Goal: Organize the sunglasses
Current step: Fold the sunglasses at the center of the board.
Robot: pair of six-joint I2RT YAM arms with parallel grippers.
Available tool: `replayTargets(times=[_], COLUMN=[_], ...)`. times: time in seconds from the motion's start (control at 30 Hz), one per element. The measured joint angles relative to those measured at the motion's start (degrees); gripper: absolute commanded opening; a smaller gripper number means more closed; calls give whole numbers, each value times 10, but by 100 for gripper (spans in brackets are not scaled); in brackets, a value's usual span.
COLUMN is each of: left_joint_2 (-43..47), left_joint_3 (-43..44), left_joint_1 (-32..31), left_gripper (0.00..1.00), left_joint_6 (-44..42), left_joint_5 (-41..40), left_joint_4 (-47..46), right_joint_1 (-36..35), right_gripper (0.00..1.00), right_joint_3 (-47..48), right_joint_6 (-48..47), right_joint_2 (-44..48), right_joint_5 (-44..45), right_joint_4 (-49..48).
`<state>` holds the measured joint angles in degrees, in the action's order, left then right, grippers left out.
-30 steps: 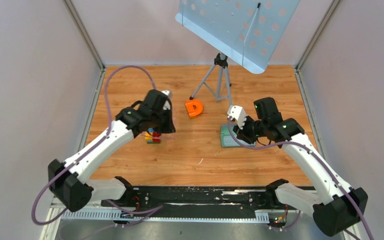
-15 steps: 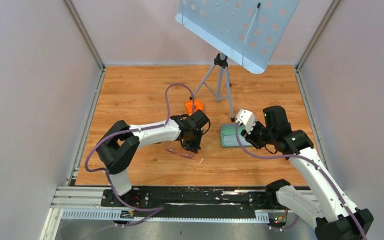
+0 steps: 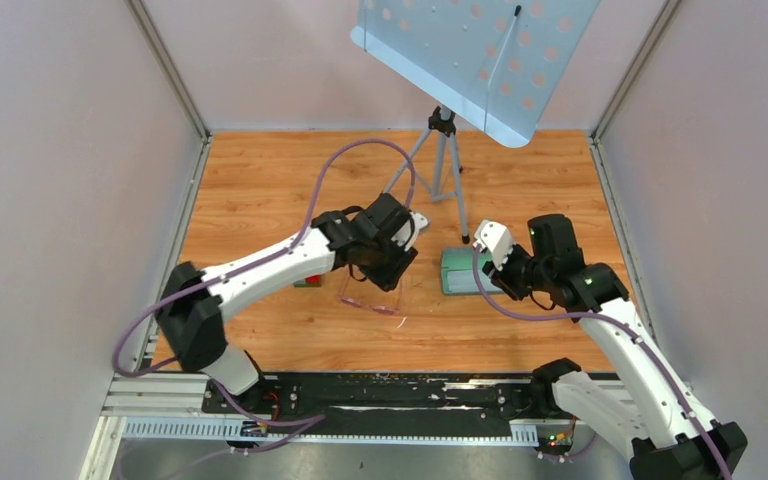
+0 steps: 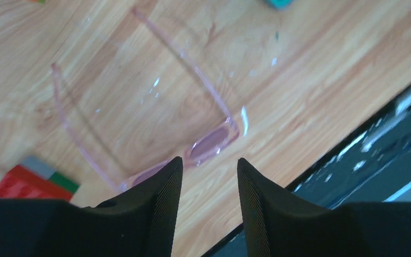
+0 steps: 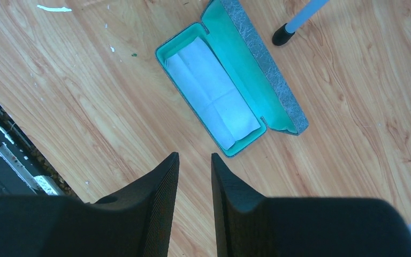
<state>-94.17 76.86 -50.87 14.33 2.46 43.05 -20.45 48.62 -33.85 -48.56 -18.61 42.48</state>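
The sunglasses are a thin pale pink translucent pair lying on the wood with both arms unfolded. In the top view the sunglasses are faint, near the table's front middle. My left gripper is open and empty, hovering well above the frame; in the top view it is over the glasses. The oblong grey case lies open, green inside, with a pale folded cloth in it. My right gripper is narrowly open and empty, above bare wood beside the case.
A tripod holding a perforated blue-grey board stands at the back; one foot is near the case. Stacked coloured bricks lie left of the glasses. The black rail at the table's front edge runs close to the glasses.
My left arm has swung from the coloured bricks at the left to the middle, over the sunglasses, and come down a little. My right gripper has drawn back slightly to the right of the case.
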Motion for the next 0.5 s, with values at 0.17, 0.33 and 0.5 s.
replayTargets(times=[0.17, 0.33, 0.5], left_joint_2=[85, 84, 52], left_joint_3=[-48, -102, -122], left_joint_1=[0, -14, -47], left_gripper=[52, 54, 45], left_joint_6=[-162, -296, -367], left_joint_5=[1, 8, 1], left_joint_4=[63, 87, 95], right_joint_1=[0, 0, 0], right_gripper=[33, 33, 34], right_joint_3=[-2, -13, -18], right_joint_6=[0, 2, 7], right_joint_2=[7, 12, 17], right_joint_5=[-12, -26, -40], right_joint_4=[-1, 0, -1])
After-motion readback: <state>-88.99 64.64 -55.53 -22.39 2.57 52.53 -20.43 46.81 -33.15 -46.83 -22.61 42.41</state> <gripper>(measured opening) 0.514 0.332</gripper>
